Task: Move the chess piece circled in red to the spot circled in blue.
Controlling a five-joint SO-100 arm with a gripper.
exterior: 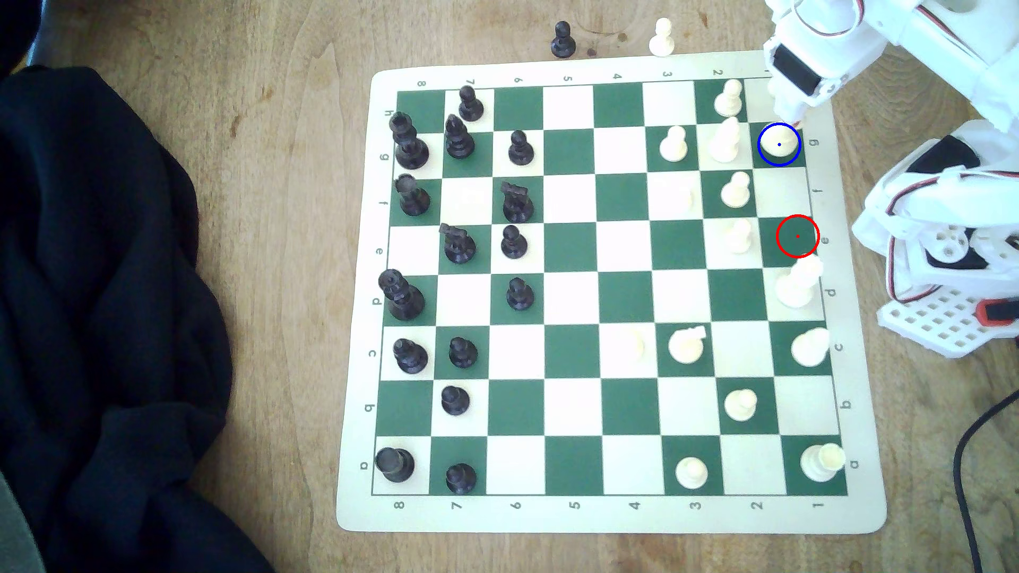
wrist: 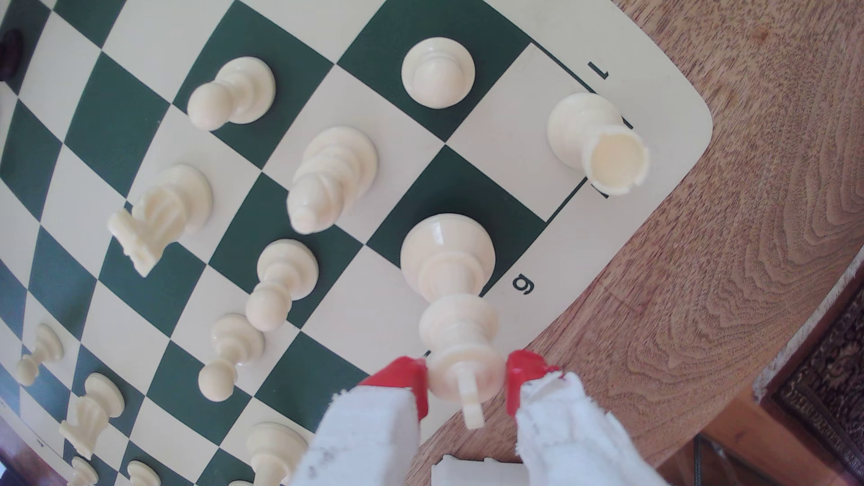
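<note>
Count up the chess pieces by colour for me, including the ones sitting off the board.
Black plastic chess pieces: 16
Cream-white plastic chess pieces: 16, counting the tall king in the gripper
Total: 32
</note>
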